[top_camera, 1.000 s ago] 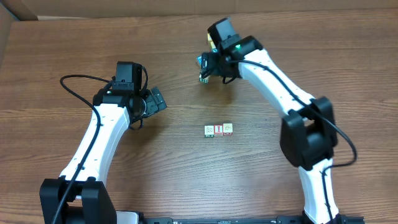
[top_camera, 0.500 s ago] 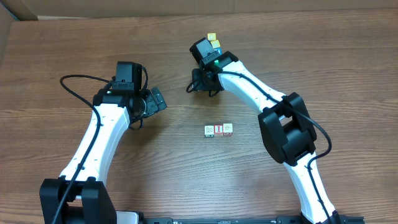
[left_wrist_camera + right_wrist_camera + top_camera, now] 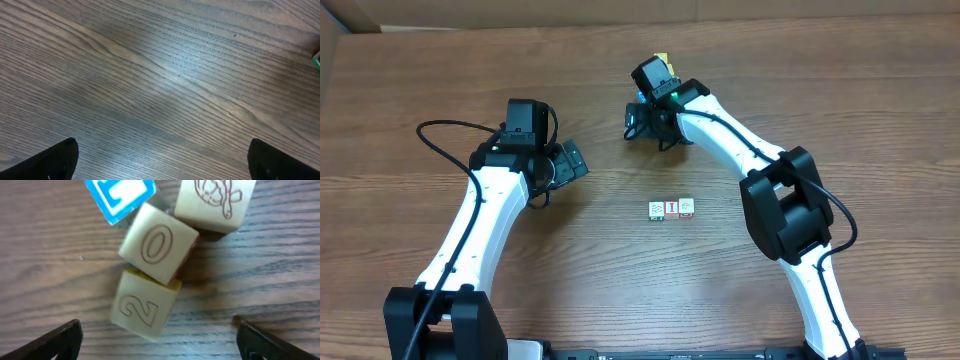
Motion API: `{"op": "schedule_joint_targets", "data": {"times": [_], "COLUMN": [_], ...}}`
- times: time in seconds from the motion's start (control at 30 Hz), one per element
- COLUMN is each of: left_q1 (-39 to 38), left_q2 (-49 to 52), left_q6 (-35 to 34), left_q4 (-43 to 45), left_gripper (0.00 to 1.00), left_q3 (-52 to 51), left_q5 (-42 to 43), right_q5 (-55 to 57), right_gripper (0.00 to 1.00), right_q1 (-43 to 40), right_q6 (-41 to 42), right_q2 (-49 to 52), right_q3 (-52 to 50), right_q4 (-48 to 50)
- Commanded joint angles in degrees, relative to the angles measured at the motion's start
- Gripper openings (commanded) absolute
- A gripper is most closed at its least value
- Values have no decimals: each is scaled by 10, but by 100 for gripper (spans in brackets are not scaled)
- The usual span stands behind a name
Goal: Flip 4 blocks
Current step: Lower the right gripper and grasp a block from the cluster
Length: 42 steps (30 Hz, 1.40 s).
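Three blocks sit in a row mid-table: a pale one (image 3: 657,210), a red-faced one (image 3: 671,209) and another pale one (image 3: 686,207). My right gripper (image 3: 645,128) hovers open over a far cluster of cubes, with nothing between its fingers (image 3: 60,340). In the right wrist view that cluster holds a pale "0" block (image 3: 159,244) with a red side, a pale block with a red-line drawing (image 3: 215,202), a "2" cube (image 3: 142,305) with a yellow edge and a blue-faced cube (image 3: 120,197). My left gripper (image 3: 572,160) is open over bare wood, left of the row.
A yellow cube (image 3: 662,60) peeks out behind the right wrist at the far side. The wooden table (image 3: 440,80) ends at the far edge, with cardboard beyond it. A green bit (image 3: 317,60) shows at the right edge of the left wrist view.
The right arm's elbow has swung left and its gripper has shifted slightly left over the far cluster. The left arm and the row of three blocks have not moved.
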Motion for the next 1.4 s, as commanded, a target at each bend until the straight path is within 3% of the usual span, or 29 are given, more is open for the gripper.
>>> {"op": "schedule_joint_targets", "data": {"times": [0.0,0.13,0.2,0.27,0.43,0.6,0.87,1.07,1.2,1.37], "left_q1": [1,1,1,1,1,1,1,1,1,1], "left_q2": [-1,-1,-1,-1,-1,-1,-1,-1,-1,-1], "left_q6": [-3,-3,-3,-3,-3,-3,-3,-3,-3,-3], "left_q4": [0,0,0,0,0,0,0,0,0,0], "left_gripper": [100,100,100,100,100,100,100,100,100,100], "left_q3": [5,5,5,5,5,5,5,5,5,5], "left_q5": [-7,-7,-7,-7,-7,-7,-7,-7,-7,-7], "right_q5": [2,2,6,24,43,43,47,47,47,44], "right_gripper": [100,99,75,62,61,52,51,29,29,29], "right_q1": [2,2,2,2,2,2,9,8,2,-4], "right_q6": [9,9,9,9,9,9,10,39,39,38], "right_q2": [-26,-13,-9,-3,10,10,15,11,-9,-66], "right_q3": [15,15,14,14,13,13,-23,-25,-21,28], "right_q4": [8,25,28,29,57,76,98,95,67,-50]}}
